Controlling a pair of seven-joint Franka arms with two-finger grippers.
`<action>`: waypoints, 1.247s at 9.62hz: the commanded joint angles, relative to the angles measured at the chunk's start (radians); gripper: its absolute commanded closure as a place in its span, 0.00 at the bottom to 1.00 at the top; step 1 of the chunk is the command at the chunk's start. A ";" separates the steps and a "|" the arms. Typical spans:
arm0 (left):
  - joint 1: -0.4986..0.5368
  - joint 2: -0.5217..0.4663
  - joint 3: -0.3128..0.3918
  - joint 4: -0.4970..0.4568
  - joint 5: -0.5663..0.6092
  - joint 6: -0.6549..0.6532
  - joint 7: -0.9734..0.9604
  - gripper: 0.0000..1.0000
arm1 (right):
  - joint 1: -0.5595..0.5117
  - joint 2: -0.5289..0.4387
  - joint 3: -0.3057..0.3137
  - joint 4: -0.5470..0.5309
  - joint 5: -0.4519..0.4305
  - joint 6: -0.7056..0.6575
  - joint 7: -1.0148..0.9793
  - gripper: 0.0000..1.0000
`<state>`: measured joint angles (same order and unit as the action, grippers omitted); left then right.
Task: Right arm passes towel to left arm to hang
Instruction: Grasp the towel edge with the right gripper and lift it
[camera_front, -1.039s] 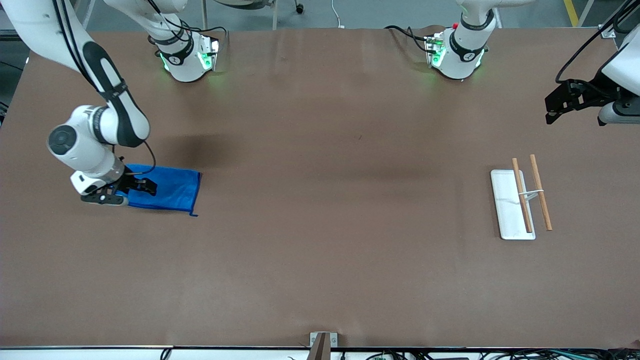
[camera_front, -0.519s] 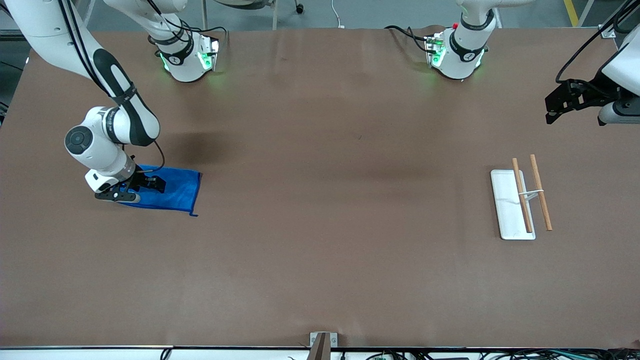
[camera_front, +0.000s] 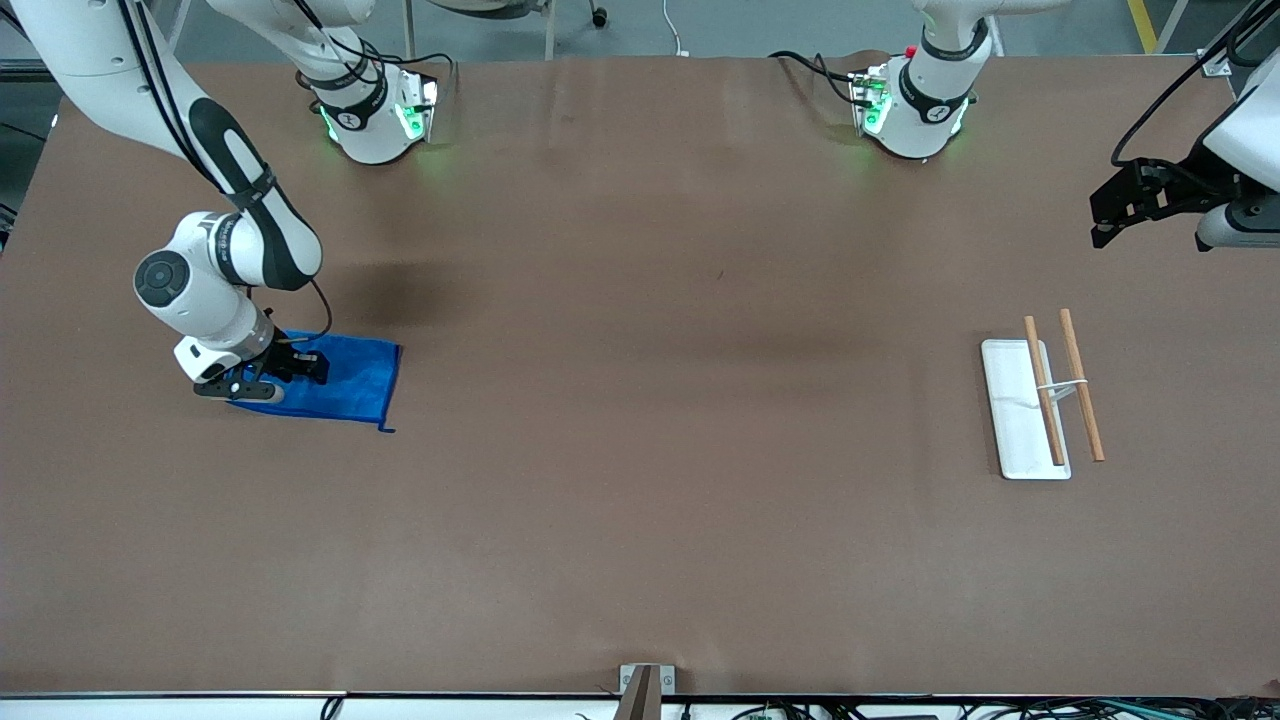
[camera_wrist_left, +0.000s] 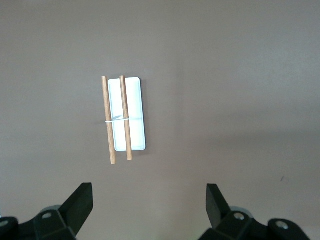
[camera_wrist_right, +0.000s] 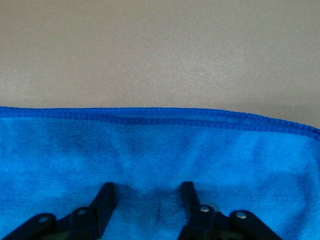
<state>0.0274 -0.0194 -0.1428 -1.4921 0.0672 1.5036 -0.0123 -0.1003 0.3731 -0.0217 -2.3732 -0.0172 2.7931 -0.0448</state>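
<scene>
The bright blue towel (camera_front: 350, 382) lies flat on the table toward the right arm's end, its small loop (camera_front: 386, 430) at the corner nearest the front camera. My right gripper (camera_front: 272, 376) is down on the towel's end. In the right wrist view its fingertips (camera_wrist_right: 106, 192) press into the towel (camera_wrist_right: 150, 145), part open, with the cloth puckered between them; the gripper (camera_wrist_right: 146, 194) stands a little in from the hemmed edge. The white rack (camera_front: 1018, 415) with two wooden rods (camera_front: 1043, 390) stands toward the left arm's end. My left gripper (camera_front: 1112, 212) waits in the air, open and empty.
In the left wrist view the rack (camera_wrist_left: 136, 115) is seen from above, with the open left gripper (camera_wrist_left: 148, 202) over bare brown table (camera_front: 650, 400). The two arm bases (camera_front: 370, 110) stand along the edge farthest from the front camera.
My right gripper has slid along the towel's end toward the table's middle and settled lower on the cloth. The towel stays flat. The left arm has not moved.
</scene>
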 joint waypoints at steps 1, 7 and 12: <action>0.006 0.016 -0.006 -0.008 0.003 -0.017 0.018 0.00 | -0.004 0.007 0.000 -0.018 -0.003 0.025 -0.006 0.54; 0.008 0.016 -0.003 -0.010 -0.014 -0.019 0.018 0.00 | 0.001 -0.057 0.003 0.141 0.000 -0.342 0.005 1.00; 0.011 0.015 0.000 -0.011 -0.050 -0.023 0.018 0.00 | 0.018 -0.157 0.084 0.454 0.034 -0.798 0.002 1.00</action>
<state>0.0286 -0.0188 -0.1415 -1.4921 0.0443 1.4961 -0.0123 -0.0878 0.2361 0.0241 -1.9576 -0.0055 2.0485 -0.0455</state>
